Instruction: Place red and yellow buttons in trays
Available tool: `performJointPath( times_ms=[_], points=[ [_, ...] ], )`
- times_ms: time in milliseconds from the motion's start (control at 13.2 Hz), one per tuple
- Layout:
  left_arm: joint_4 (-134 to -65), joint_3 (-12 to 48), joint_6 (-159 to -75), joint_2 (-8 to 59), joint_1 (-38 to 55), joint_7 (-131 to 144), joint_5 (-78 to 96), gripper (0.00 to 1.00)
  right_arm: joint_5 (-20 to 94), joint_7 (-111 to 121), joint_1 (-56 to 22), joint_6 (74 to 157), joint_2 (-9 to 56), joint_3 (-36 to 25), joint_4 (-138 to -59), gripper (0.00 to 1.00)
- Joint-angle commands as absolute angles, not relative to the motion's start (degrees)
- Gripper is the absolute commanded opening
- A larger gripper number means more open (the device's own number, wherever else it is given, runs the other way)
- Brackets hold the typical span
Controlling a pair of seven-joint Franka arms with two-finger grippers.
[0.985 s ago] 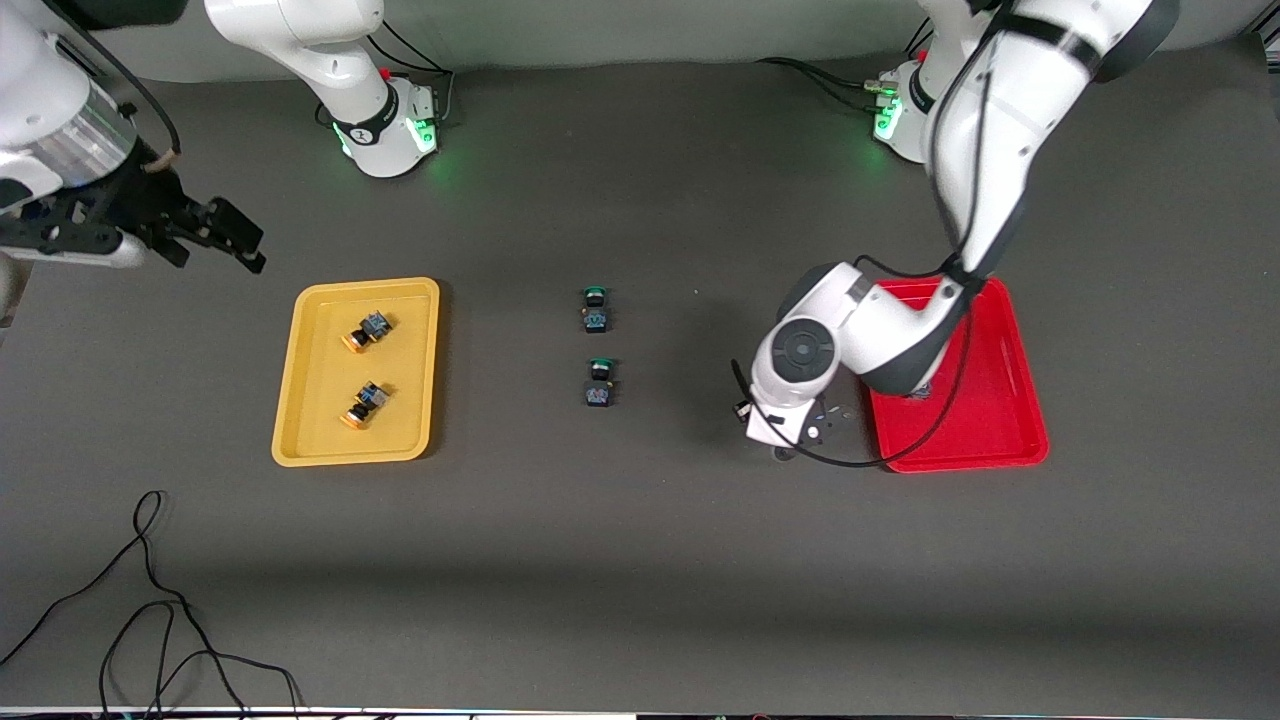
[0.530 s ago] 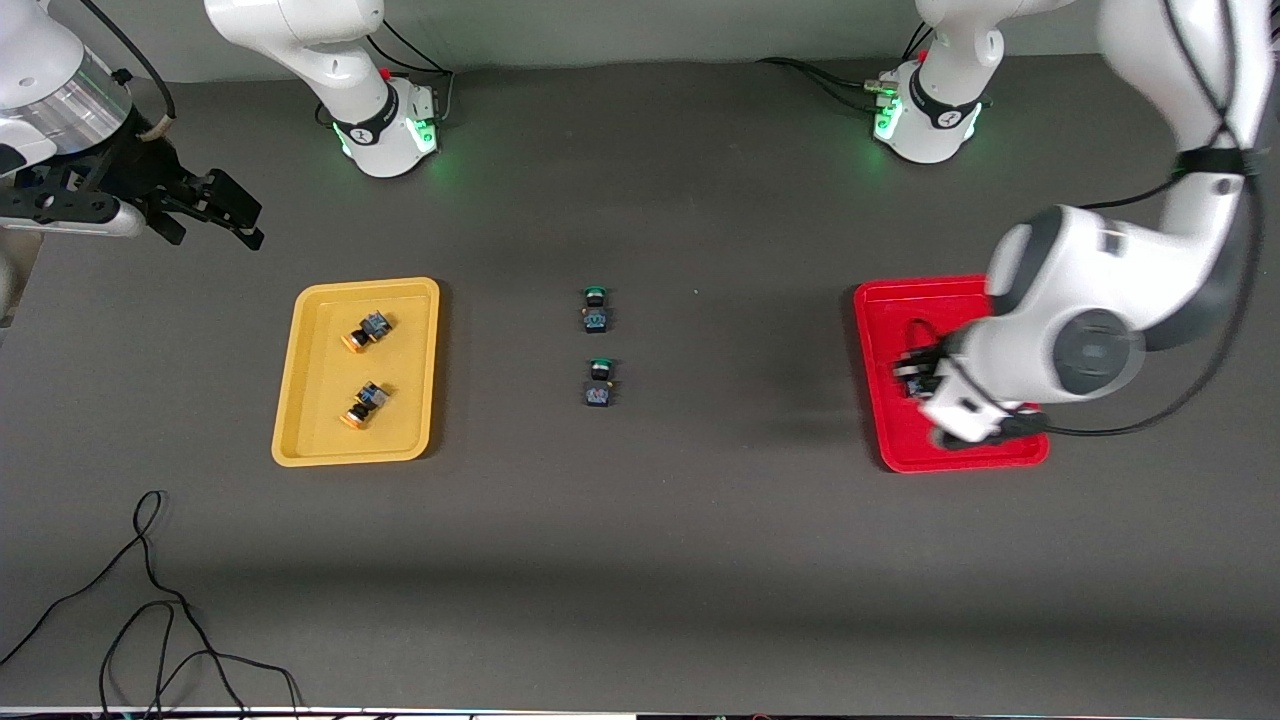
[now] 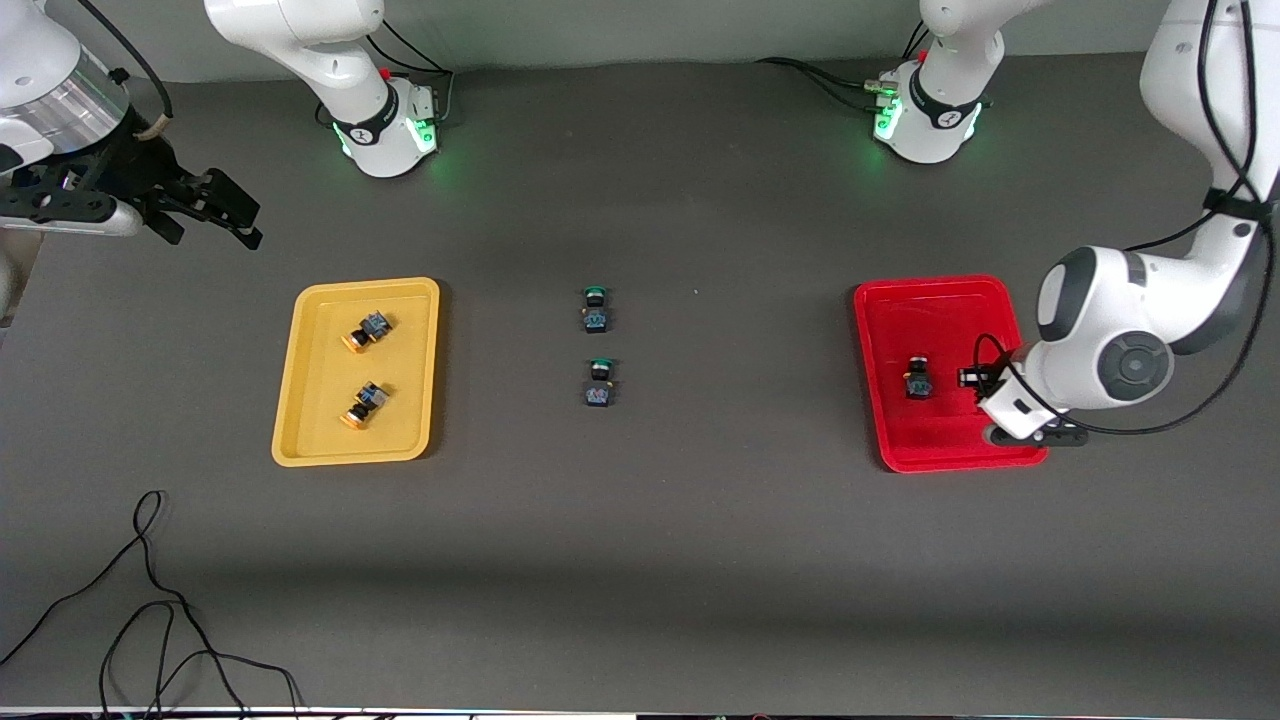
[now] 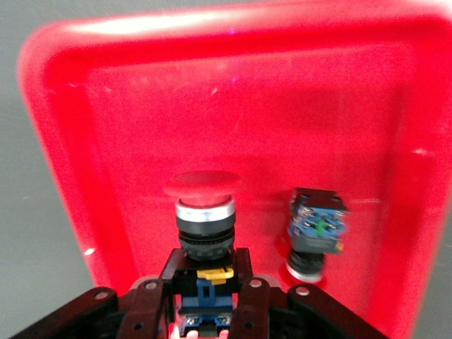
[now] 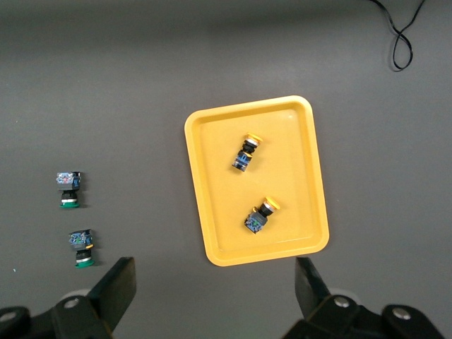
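My left gripper (image 3: 975, 382) is shut on a red button (image 4: 203, 205), held low over the red tray (image 3: 940, 310) near its edge toward the left arm's end. The held button shows small in the front view (image 3: 968, 378). A second red button (image 3: 916, 378) lies in the tray beside it and also shows in the left wrist view (image 4: 316, 226). Two yellow buttons (image 3: 366, 330) (image 3: 365, 404) lie in the yellow tray (image 3: 300, 400). My right gripper (image 3: 225, 215) is open and empty, raised over the table at the right arm's end, and waits.
Two green-capped buttons (image 3: 595, 308) (image 3: 600, 383) lie on the table midway between the trays. A black cable (image 3: 150, 600) is looped on the table near the front camera at the right arm's end. The arm bases (image 3: 385, 120) (image 3: 930, 110) stand along the table's top edge.
My left gripper has swung with the red button from beside the red tray, across it, to the tray's edge toward the left arm's end. The right arm barely moved.
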State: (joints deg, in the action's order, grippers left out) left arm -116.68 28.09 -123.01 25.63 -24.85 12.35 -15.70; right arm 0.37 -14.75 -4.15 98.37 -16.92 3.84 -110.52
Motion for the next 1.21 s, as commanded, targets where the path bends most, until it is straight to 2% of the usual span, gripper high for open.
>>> performJointPath(
  times_ms=[0,76,152,227,758,909,1136],
  points=[
    [-119.1,27.4,-125.6,25.7,-25.3,11.5,-17.4,0.12,0.6,-13.6,-6.4,97.2,-17.5,3.8,-109.5,1.0],
    [-118.8,27.4,-124.9,25.6,-25.2,11.4,-17.4,0.72,0.6,-13.6,-6.8,96.9,-17.5,3.7,-109.3,1.0],
    [-118.6,27.5,-124.1,25.2,-25.2,11.5,-17.4,0.92,0.6,-13.6,-6.9,96.7,-17.5,3.5,-109.3,1.0],
    [-118.0,27.5,-121.6,23.8,-25.2,11.6,-17.4,1.0,0.7,-13.6,-6.9,96.1,-17.5,3.3,-109.3,1.0],
    [-99.1,28.3,-92.0,12.5,-25.4,0.6,-9.3,1.0,0.7,-12.6,-6.8,96.2,-16.8,2.1,-109.0,1.0],
    [-97.2,28.1,-87.8,8.2,-25.4,-0.4,-7.7,1.0,0.7,-12.6,-6.7,97.5,-16.5,2.1,-109.0,1.0],
    [-96.9,27.7,-86.7,2.9,-25.1,-0.4,-4.8,1.0,0.7,-12.7,-6.7,98.6,-16.6,0.4,-109.1,1.0]
  ],
)
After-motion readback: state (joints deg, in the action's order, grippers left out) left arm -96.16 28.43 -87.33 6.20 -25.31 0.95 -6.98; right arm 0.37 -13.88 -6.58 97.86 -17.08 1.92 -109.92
